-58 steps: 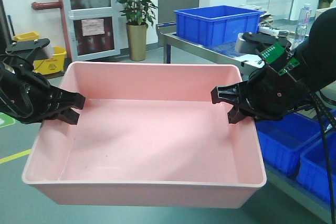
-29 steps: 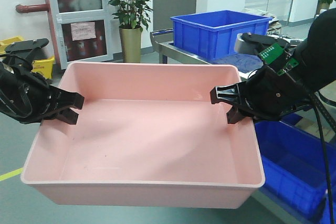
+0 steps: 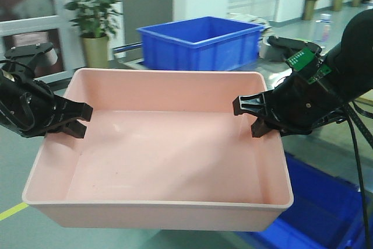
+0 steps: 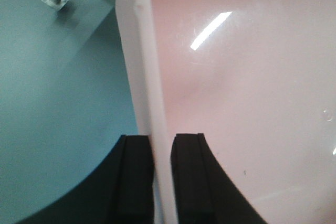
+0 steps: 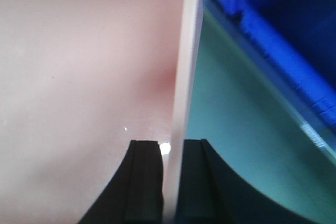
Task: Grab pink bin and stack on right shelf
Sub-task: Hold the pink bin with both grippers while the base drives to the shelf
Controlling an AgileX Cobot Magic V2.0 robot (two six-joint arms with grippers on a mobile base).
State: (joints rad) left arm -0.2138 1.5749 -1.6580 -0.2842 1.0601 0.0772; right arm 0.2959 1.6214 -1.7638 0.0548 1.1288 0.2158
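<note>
**Pink bin [image 3: 157, 161] held up in the air**

Up close, the left pincer [image 3: 80, 121] nips its left wall. The right pincer [image 3: 252, 118] nips its right wall. Neither arm is nearer. Farther back stands a blue crate [image 3: 198, 42].

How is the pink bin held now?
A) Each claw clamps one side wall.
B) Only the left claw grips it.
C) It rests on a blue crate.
A: the left claw and the right claw each clamp a side wall of the pink bin, and both wrist views show the wall between the jaws.
</note>
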